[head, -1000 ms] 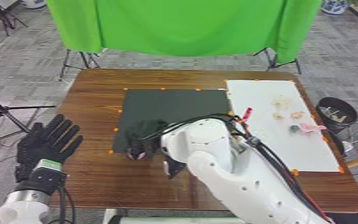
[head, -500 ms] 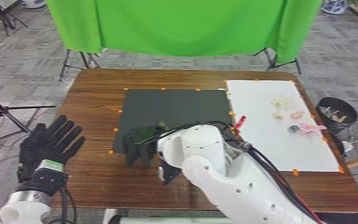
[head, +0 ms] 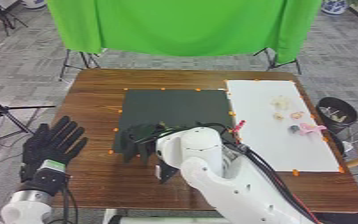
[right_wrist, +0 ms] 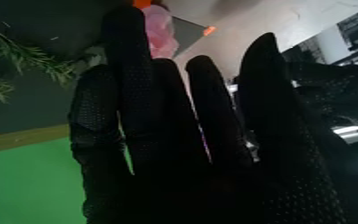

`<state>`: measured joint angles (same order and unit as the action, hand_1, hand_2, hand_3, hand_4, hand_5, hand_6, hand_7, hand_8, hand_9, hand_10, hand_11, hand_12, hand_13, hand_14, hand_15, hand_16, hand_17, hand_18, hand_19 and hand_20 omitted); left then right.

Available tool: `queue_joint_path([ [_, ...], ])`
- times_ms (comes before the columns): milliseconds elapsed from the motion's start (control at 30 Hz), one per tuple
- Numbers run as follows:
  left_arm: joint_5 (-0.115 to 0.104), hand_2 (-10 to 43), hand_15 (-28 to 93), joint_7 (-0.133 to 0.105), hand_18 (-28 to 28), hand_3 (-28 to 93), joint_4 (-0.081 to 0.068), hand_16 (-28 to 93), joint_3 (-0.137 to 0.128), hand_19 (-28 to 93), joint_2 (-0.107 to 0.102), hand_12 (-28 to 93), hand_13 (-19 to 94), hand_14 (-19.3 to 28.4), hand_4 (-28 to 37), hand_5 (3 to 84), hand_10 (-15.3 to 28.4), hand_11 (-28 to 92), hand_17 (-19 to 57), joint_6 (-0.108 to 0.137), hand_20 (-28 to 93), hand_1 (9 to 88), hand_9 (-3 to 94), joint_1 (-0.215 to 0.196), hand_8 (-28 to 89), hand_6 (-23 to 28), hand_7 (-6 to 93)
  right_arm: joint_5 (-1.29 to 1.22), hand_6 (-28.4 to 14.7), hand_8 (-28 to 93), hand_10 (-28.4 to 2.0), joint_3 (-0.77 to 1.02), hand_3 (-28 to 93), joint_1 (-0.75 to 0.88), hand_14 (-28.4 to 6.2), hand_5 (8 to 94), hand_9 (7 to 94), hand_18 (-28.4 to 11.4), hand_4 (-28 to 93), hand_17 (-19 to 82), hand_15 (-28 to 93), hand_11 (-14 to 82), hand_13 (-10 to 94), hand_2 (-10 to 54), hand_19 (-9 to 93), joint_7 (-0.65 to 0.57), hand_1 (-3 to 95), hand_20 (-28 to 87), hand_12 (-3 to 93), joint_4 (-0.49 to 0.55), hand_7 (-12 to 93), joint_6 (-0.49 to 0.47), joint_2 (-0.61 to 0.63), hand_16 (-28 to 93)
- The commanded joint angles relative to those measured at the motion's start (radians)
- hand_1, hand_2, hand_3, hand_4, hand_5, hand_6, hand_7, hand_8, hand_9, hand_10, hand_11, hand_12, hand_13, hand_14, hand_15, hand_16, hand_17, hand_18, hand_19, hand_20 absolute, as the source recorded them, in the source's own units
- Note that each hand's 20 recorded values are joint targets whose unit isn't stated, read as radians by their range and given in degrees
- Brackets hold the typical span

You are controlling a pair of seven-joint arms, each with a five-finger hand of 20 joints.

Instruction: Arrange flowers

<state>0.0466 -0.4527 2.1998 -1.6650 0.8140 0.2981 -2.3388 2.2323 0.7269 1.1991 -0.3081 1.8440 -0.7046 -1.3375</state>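
In the head view my right hand is over the lower left part of the dark mat, its fingers straight. The right wrist view shows the same hand open, with a pink flower-like piece behind its fingertips; whether they touch it I cannot tell. Green sprigs lie over the dark surface there. On the white board are cream flowers and a pink flower. My left hand is open, fingers spread, by the table's left edge.
The brown table has orange markers around the mat and board. A dark bin stands beyond the table's right edge. A green cloth hangs behind the table, and tripods stand around it.
My right hand has turned, and its fingers now extend straight over the mat's lower edge; the pinkish item seen beside them earlier is hidden in the head view. The left hand has shifted slightly.
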Motion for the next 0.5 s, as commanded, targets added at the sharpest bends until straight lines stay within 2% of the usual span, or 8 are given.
queue_joint_path([
  [33,0.008,12.8,36,0.019,15.4,72,-0.004,-7,0.005,40,0.009,11,24,16.4,-28.3,41.7,16.1,19,-7.6,-0.011,7,28.8,34.5,0.005,-9,9.6,15.1,0.017,-7.4,-12,-15.1,-0.008,82,0.000,-14.8,47.3,46.2,-23.6,-21,34,42,7.9,65,13.4,83,-0.026,28.2,31,9.2,-0.016,11,-0.005,-0.019,18],
  [100,0.009,12.8,36,0.021,15.4,72,-0.004,-7,0.005,40,0.010,11,24,16.5,-28.3,41.6,16.1,19,-7.5,-0.012,7,28.8,34.5,0.005,-9,9.6,15.1,0.020,-7.5,-12,-15.2,0.001,81,0.004,-15.0,47.1,45.0,-23.7,-21,34,42,7.9,65,13.4,82,-0.027,27.8,31,8.8,-0.025,10,-0.008,-0.024,18],
  [233,0.013,12.8,36,0.018,15.4,72,-0.003,-7,0.003,40,0.013,11,24,16.6,-28.3,41.6,16.1,19,-7.5,-0.015,7,28.8,34.5,-0.001,-9,9.6,15.1,-0.003,-7.8,-12,-15.5,0.013,82,0.010,-15.0,46.3,42.8,-23.8,-21,34,43,8.2,64,13.4,83,-0.030,27.7,30,8.2,-0.007,11,0.099,0.000,17],
  [300,0.005,12.8,37,0.014,15.4,72,-0.003,-7,0.005,40,0.013,11,24,16.6,-28.3,41.6,16.0,19,-7.5,-0.012,7,28.8,34.5,-0.003,-9,9.6,15.1,0.004,-7.3,-12,-15.5,0.026,82,0.004,-14.9,46.4,42.8,-23.8,-21,34,44,8.6,64,13.3,83,-0.025,27.8,30,8.1,0.003,11,0.119,0.010,18],
  [367,0.008,12.8,37,0.006,15.4,72,-0.004,-7,0.009,40,0.016,11,24,16.6,-28.3,41.6,16.0,20,-7.5,-0.018,7,28.9,34.5,-0.005,-9,9.6,15.2,0.012,-6.3,-12,-15.4,0.045,82,-0.006,-14.8,46.7,43.1,-23.9,-21,34,45,8.9,64,12.5,83,-0.029,28.2,29,8.1,0.015,12,0.118,0.025,18],
  [400,0.011,12.8,37,0.004,15.4,72,-0.004,-7,0.007,40,0.014,11,24,16.6,-28.3,41.6,16.0,20,-7.5,-0.019,7,28.9,34.5,-0.009,-9,9.6,15.2,0.018,-6.1,-12,-15.4,0.046,82,-0.014,-14.8,46.8,43.2,-23.9,-21,34,45,9.0,64,11.9,83,-0.038,28.5,29,8.2,0.014,12,0.150,0.034,18],
  [433,0.008,12.9,37,0.003,15.4,72,0.000,-7,-0.001,40,0.012,11,24,16.6,-28.3,41.6,16.0,20,-7.6,-0.013,7,28.9,34.5,-0.018,-9,9.6,15.3,0.035,-6.0,-12,-15.4,0.056,82,-0.014,-14.7,46.7,43.2,-23.9,-22,34,46,9.0,64,8.6,83,-0.030,30.1,29,8.3,0.005,13,0.167,0.032,17],
  [500,0.000,12.8,37,-0.005,15.4,72,-0.002,-7,0.002,40,0.010,11,24,16.6,-28.3,41.6,16.0,20,-7.6,-0.012,7,28.9,34.5,-0.016,-9,9.5,15.3,0.035,-5.9,-12,-15.5,0.051,81,-0.035,-14.4,46.6,43.7,-23.9,-24,34,47,9.0,64,3.2,84,-0.026,32.5,30,8.7,-0.017,13,0.190,0.041,18],
])
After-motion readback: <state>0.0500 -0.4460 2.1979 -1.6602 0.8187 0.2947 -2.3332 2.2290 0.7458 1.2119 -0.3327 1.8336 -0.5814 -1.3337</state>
